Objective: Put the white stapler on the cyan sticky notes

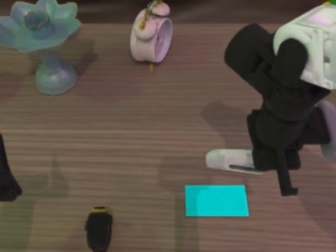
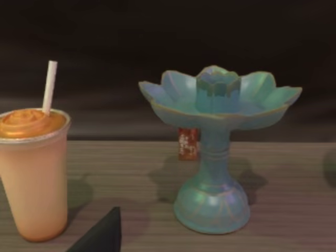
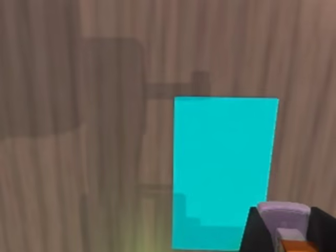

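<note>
Item: stapler (image 1: 231, 159), off-white, lying lengthwise across the top view, held by the right claw (image 1: 273, 163) at its right-hand end; claw clamped on it, body hiding that end. It appears carried rather than resting, judged from the shadow cast on the worktop (image 1: 131, 131) to its left, though lift cannot be confirmed. Position: just above the notes' (image 1: 216, 200) far edge in the top view, not yet over the pad. Held by one end, presumably so the free length can be laid across the pad. Notes: cyan, flat, bare, toward the worktop's near edge, right of centre. Left claw: parked at the far left edge; only a dark sliver shows (image 1: 6, 181), state of fingers cannot be told. Other stock, top view: teal flower stand (image 1: 42, 42) and pink alarm clock (image 1: 152, 37) along the far side, dark mouse (image 1: 98, 229) near the front. Right wrist view alone shows the notes (image 3: 223, 168) close up, with the stapler's end (image 3: 283, 215) low in the claw. Left wrist view alone shows an orange drink (image 2: 34, 173) with straw beside the stand (image 2: 212, 152).
</note>
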Action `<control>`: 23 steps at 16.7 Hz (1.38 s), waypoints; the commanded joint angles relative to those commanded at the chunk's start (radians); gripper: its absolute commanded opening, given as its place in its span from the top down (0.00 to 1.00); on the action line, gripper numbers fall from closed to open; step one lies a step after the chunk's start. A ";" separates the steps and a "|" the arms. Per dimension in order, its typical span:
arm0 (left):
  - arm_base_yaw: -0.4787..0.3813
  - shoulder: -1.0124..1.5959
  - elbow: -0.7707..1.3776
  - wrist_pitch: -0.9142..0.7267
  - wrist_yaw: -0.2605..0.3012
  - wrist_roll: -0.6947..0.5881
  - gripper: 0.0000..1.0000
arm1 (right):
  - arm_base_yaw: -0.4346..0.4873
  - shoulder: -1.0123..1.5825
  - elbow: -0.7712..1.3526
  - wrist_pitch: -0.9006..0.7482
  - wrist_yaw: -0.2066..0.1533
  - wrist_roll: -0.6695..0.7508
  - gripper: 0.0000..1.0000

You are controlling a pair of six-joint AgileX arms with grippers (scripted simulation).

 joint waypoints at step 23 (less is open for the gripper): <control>0.000 0.000 0.000 0.000 0.000 0.000 0.00 | 0.049 0.177 -0.181 0.356 0.002 0.052 0.77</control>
